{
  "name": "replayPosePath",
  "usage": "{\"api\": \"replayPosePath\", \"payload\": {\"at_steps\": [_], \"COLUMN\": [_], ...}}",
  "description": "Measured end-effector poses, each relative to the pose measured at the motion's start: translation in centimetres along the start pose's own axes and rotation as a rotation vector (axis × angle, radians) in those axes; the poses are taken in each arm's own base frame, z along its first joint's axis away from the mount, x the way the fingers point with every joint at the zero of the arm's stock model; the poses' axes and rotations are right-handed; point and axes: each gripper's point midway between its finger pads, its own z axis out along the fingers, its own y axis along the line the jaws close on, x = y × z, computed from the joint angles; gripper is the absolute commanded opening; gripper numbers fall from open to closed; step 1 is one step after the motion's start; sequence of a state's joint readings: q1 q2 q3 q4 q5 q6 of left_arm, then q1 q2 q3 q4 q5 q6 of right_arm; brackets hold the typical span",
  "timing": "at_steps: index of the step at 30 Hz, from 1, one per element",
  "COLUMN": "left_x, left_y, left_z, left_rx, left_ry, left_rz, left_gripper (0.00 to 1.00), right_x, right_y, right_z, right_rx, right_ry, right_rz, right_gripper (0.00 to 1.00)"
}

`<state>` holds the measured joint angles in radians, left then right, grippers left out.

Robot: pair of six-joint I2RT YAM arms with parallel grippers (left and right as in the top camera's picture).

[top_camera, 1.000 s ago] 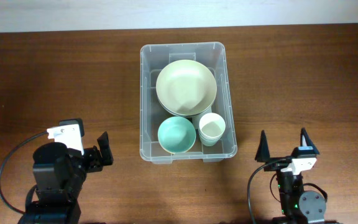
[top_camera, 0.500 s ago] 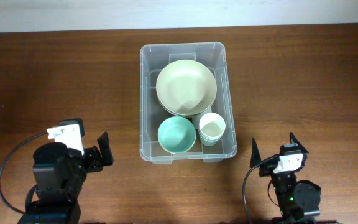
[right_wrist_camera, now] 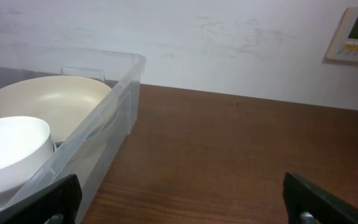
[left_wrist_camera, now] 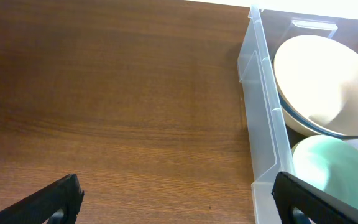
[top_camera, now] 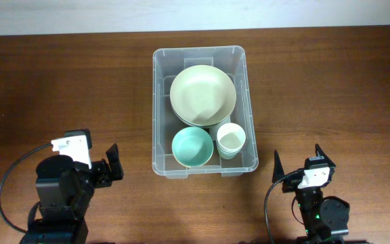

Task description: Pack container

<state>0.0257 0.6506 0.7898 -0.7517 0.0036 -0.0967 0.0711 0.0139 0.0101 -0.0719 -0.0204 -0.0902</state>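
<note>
The clear plastic container [top_camera: 158, 108] stands mid-table. Inside it are a large cream bowl [top_camera: 202, 95], a teal bowl [top_camera: 192, 146] and a white cup [top_camera: 230, 139]. My left gripper [top_camera: 97, 159] is open and empty at the front left, apart from the container. In the left wrist view [left_wrist_camera: 182, 202] its jaws stand wide over bare wood, with the container wall [left_wrist_camera: 263, 112] to the right. My right gripper [top_camera: 298, 161] is open and empty at the front right of the container. In the right wrist view [right_wrist_camera: 185, 199] the container wall [right_wrist_camera: 104, 134] is on the left.
The brown wooden table [top_camera: 330, 88] extends on both sides of the container. A white wall runs behind the table's far edge, with a wall panel [right_wrist_camera: 353, 34] on it. Black cables [top_camera: 5, 183] loop by each arm base.
The right gripper has drawn back toward the table's front edge and slightly left, then stopped. The left arm and the container's contents have not moved.
</note>
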Motion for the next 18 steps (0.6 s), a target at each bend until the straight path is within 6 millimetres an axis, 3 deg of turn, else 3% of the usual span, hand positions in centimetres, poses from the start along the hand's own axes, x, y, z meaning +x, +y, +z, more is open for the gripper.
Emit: {"api": "replayPosePath", "payload": {"at_steps": [6,12,18], "left_x": [0.0,1.6,5.1], "left_y": [0.0,0.5,0.6], "left_z": [-0.6,-2.1,1.1], "left_rx": [-0.001,-0.015,0.019], "left_ry": [-0.017,-0.095,-0.306], "left_rz": [0.000,0.017,0.027], "left_gripper": [1.00,1.00,1.00], "right_x": [0.0,0.0,0.0], "right_y": [0.0,0.0,0.0], "right_z": [0.0,0.0,0.0], "right_rx": [0.000,-0.001,-0.001], "right_ry": [0.000,-0.001,0.000], "right_rz": [0.000,0.000,0.000], "right_gripper": [0.99,0.99,0.99]}}
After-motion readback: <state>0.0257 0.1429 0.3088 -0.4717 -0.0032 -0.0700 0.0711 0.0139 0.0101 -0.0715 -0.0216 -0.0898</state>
